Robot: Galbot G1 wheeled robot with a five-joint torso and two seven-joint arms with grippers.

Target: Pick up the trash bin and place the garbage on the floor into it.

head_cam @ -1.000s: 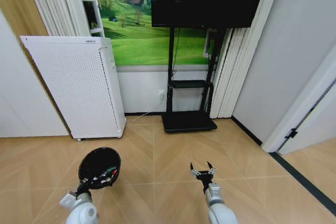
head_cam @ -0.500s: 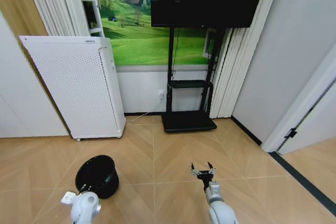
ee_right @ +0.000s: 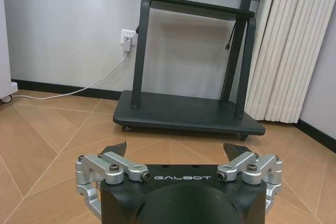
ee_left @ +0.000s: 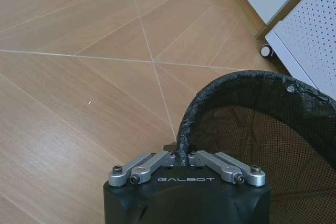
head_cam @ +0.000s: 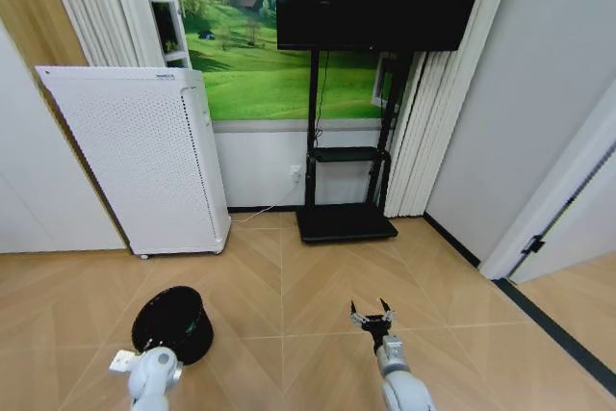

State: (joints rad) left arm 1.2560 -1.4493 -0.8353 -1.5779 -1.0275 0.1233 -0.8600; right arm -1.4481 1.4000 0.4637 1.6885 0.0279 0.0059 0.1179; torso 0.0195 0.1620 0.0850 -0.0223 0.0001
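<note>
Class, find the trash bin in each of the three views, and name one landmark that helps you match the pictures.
Head view: the bin sits low on the left, on the floor, its rim held by the left gripper.
Left wrist view: its mesh rim arcs above the shut fingers.
Right wrist view: not in it.
Shared landmark: the white perforated appliance, whose corner and wheel lie beyond the bin.

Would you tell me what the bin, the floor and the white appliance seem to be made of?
The bin looks like black mesh, probably metal, with a crinkled black edging around its rim. The floor looks like light wood parquet with a matte sheen, its seams in herringbone. The white appliance looks like painted perforated sheet, metal or plastic.
</note>
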